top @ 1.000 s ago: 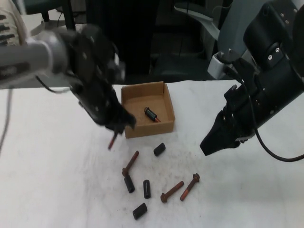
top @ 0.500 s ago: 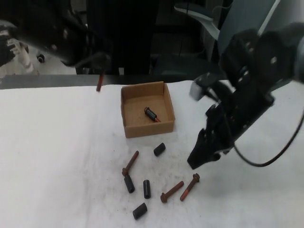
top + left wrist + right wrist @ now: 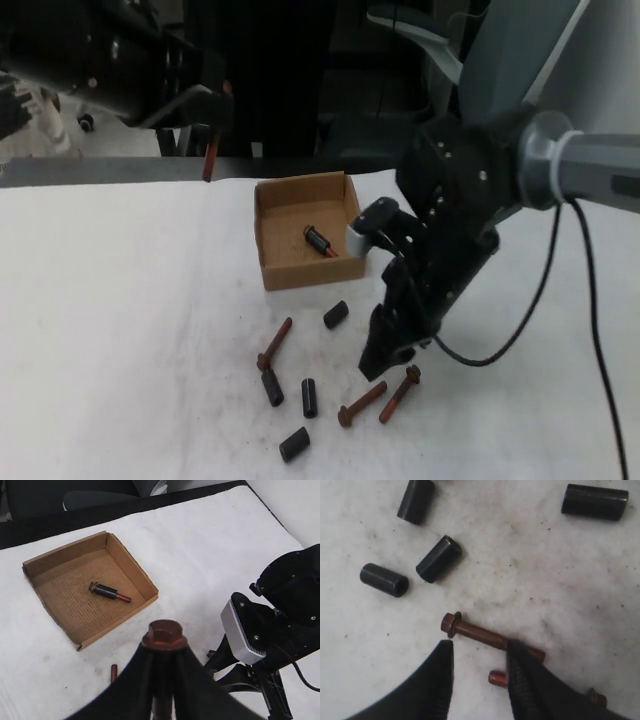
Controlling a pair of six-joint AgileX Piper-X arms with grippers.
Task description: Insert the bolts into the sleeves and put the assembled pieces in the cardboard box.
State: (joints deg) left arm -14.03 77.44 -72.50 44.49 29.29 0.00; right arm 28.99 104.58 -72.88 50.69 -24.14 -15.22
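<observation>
My left gripper (image 3: 164, 650) is shut on a rusty bolt (image 3: 165, 636), head up between its fingers; in the high view it holds that bolt (image 3: 210, 160) raised beyond the bench's far left edge. The cardboard box (image 3: 268, 262) holds one assembled piece (image 3: 320, 241). My right gripper (image 3: 385, 358) is low over the loose parts, open, a bolt (image 3: 480, 632) on the cloth lying across ahead of its fingers. A second bolt's tip (image 3: 498, 678) lies between them. Several black sleeves (image 3: 438, 558) lie close by.
On the white cloth, in front of the box (image 3: 65, 550), lie three loose bolts (image 3: 274, 344) and several sleeves (image 3: 309, 397), one (image 3: 336, 315) just below the box. The right arm (image 3: 280, 615) stands right of the box.
The left arm rose from beside the box up and back to the far left, still holding its bolt. The right arm swung left and toward the front, to above the loose bolts.
</observation>
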